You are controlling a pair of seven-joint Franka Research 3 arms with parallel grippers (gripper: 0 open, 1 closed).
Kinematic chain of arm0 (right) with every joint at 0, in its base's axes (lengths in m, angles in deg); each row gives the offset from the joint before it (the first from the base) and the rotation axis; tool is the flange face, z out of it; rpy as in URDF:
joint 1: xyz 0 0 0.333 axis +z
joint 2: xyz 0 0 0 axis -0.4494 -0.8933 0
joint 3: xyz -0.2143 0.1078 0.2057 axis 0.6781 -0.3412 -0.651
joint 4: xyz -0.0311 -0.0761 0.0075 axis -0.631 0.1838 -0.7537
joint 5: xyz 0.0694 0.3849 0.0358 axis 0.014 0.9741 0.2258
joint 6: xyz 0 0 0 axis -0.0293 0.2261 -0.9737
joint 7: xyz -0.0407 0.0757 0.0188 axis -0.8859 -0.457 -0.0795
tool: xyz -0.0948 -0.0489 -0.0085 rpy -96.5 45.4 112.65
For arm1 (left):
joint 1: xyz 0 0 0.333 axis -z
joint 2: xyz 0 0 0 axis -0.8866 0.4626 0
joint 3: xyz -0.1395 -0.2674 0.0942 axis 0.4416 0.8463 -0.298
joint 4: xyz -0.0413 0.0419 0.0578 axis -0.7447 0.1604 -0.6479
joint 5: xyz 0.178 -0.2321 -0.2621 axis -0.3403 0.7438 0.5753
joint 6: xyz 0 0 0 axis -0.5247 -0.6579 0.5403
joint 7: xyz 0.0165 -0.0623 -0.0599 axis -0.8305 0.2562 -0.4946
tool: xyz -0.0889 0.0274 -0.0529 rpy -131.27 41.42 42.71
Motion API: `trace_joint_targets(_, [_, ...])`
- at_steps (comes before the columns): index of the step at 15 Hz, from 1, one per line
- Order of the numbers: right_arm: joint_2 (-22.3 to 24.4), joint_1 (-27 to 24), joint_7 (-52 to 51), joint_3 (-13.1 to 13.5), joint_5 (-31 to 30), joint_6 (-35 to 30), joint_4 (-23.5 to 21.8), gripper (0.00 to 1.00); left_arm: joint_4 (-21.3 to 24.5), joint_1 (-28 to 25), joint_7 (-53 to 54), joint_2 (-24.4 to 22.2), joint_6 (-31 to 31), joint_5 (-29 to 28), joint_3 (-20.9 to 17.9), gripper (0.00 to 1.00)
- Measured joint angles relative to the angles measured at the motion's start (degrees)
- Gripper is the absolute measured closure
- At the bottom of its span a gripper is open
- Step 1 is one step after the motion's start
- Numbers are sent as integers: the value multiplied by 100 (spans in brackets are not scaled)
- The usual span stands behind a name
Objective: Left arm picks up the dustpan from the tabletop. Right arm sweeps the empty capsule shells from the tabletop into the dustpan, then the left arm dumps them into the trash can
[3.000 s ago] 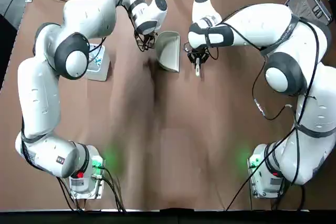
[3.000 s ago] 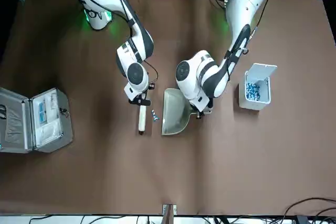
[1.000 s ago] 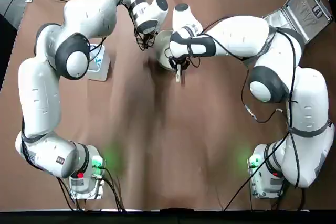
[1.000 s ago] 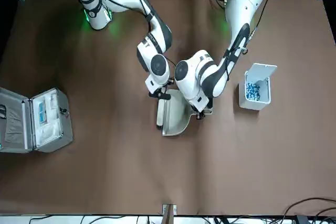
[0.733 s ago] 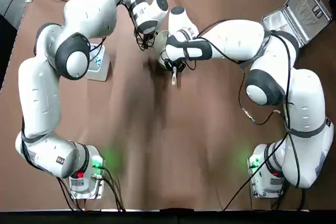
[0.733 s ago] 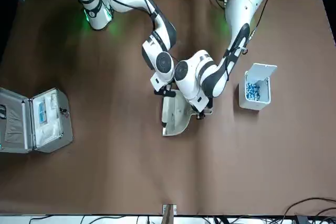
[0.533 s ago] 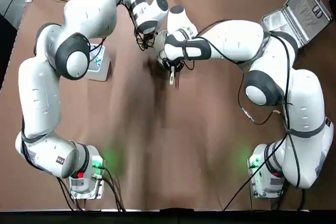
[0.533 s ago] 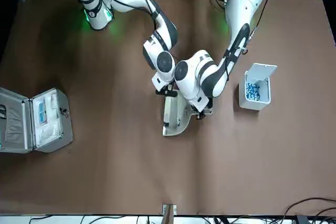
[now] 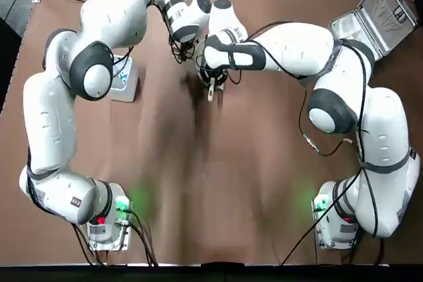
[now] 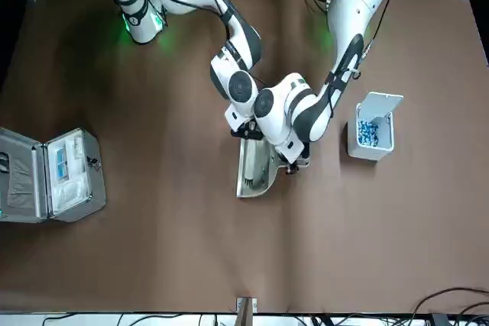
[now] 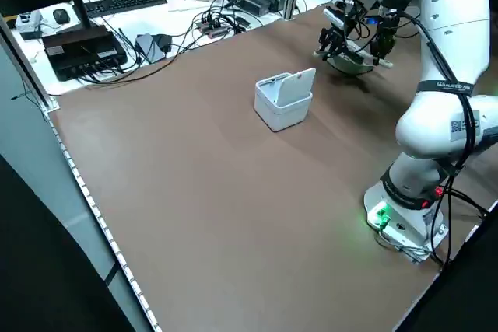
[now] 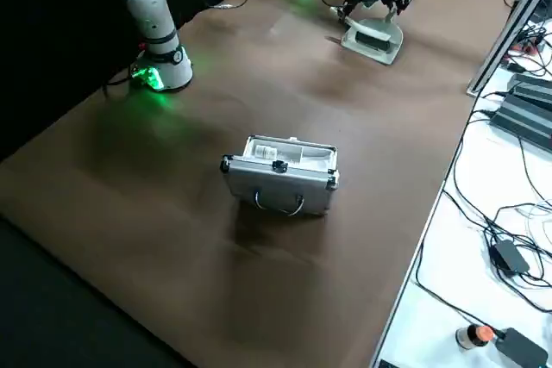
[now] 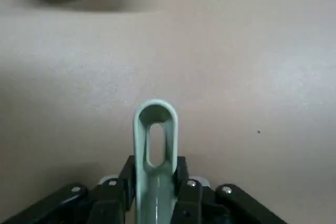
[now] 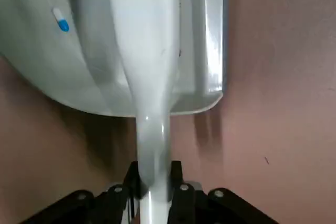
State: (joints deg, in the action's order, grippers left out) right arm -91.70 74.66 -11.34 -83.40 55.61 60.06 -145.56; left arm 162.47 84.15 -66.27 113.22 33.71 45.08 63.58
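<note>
The pale green dustpan (image 10: 258, 173) rests on the brown tabletop (image 10: 153, 250) at the far middle. My left gripper (image 13: 155, 182) is shut on its looped handle (image 13: 155, 140); it shows beside the pan in the front view (image 10: 293, 161). The right gripper (image 14: 152, 182) is shut on a white brush (image 14: 146, 72), whose head lies inside the scoop (image 14: 58, 72). One capsule shell (image 14: 60, 22), white with a blue end, lies on the scoop floor. In the top view the right arm (image 9: 277, 37) hides most of the pan. The trash can (image 10: 372, 137) stands on the left arm's side, with blue bits inside.
An open grey metal case (image 10: 50, 175) lies far out on the right arm's side, also in the right side view (image 12: 280, 174). Both arms' wrists crowd together over the pan. Cables and equipment (image 11: 117, 36) lie beyond the table's far edge.
The right arm has swept the brush sideways from beside the dustpan into its scoop. The shells that lay on the table by the pan no longer show there. The left gripper stays put.
</note>
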Motion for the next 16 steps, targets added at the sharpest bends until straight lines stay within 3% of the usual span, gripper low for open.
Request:
trace_joint_targets(10, [44,-326,-524,10,469,-537,190,73,-4,6,19,1,-14,0,1,67])
trace_joint_targets(16, [412,-731,-1021,25,933,-1152,257,73,-23,4,118,1,-16,3,4,67])
